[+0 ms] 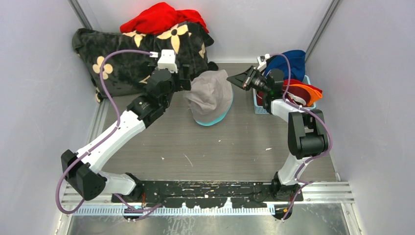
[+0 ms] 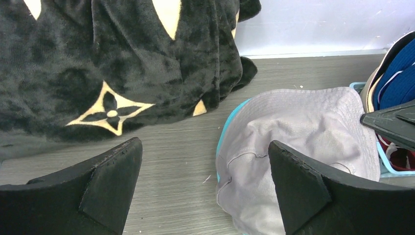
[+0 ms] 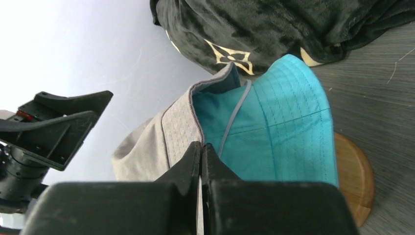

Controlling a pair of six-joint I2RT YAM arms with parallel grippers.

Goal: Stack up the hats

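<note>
Grey hat [image 1: 210, 93] atop teal hat [image 1: 213, 121]: two stacked; one basket [image 1: 258, 104] alongside.

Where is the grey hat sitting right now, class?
In the top view the grey hat lies mid-table over a teal hat, between the black blanket on its left and the blue basket on its right.

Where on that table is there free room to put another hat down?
The near half of the table is bare, between the left arm, the right arm and the grey hat. Crowded: blanket back left, basket right.
</note>
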